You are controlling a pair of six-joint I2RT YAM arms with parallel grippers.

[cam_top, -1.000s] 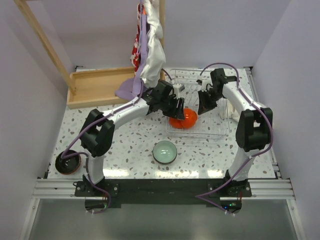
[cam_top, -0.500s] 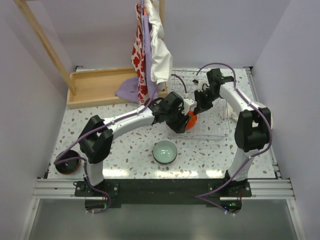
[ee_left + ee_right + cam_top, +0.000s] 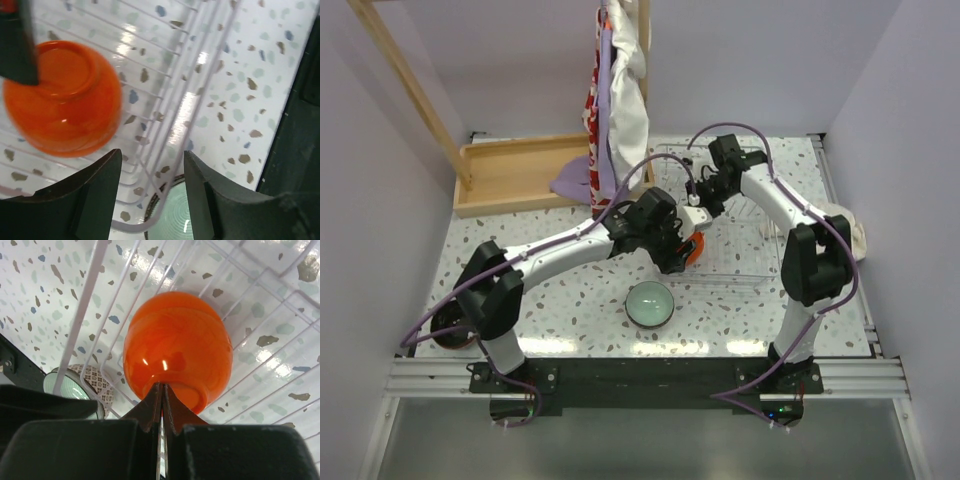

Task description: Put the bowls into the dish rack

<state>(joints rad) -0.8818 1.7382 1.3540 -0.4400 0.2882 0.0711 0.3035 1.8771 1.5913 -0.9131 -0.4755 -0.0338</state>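
The orange bowl lies on its side in the dish rack, near its front left corner. The right gripper has its jaws squeezed together, tips at the bowl's bottom, and the left gripper is just beside the bowl with jaws wide, holding nothing. The green bowl sits on the table just in front.

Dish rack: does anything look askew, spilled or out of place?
The glossy orange-red bowl is tipped on its side, base showing, at the near-left corner of the white wire dish rack, not upright between tines; the right gripper has its closed tips at its base. A lilac cloth droops into the wooden tray.
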